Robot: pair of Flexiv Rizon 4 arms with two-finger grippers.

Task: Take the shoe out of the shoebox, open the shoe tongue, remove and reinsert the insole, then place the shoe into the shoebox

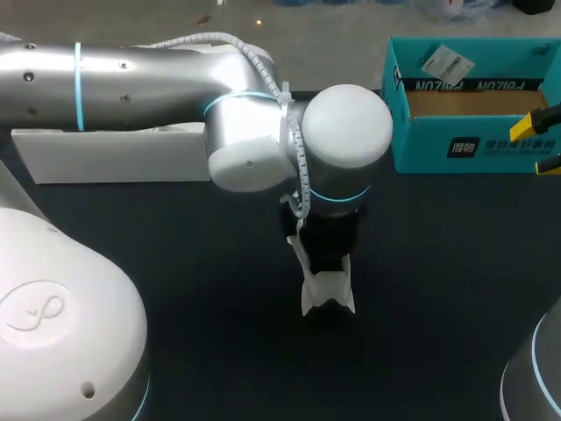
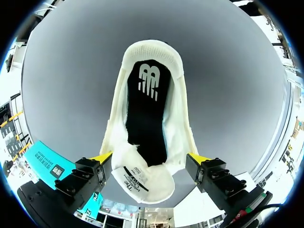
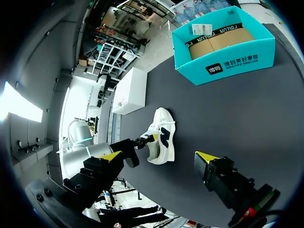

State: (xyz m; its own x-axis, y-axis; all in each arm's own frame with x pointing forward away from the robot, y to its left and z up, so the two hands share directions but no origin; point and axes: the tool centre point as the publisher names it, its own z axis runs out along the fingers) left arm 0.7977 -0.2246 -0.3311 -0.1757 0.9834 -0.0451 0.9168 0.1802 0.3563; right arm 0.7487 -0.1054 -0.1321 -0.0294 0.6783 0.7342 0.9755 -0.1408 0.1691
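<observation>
First, left pincer (image 2: pixel 151 158): spread wide, pointing down over the shoe, with one yellow tip just beside each flank of the upper.
Shoe (image 2: pixel 149 118): white, resting sole-down on the table directly under the left pincer, with its opening facing up. The heel end lies ahead of the pincer and the tongue end lies between its fingers.
Tongue (image 2: pixel 137 183): white, folded forward out of the opening, lying between the left pincer's fingers.
Insole (image 2: pixel 147 109): black with a pale logo, seated inside the shoe, ahead of the left pincer.
Right pincer (image 3: pixel 158 156): wide and empty, held above the table, well apart from the shoe, which lies ahead of it.
Shoebox (image 3: pixel 232 61): teal, open-topped, brown floor showing. It stands farther ahead of the right pincer, beyond the shoe.
White box (image 1: pixel 114 156): sits beside the left arm (image 1: pixel 131 88), well apart from both pincers.
Table (image 1: pixel 438 263): dark surface beneath both pincers, bearing shoe, shoebox and white box.
</observation>
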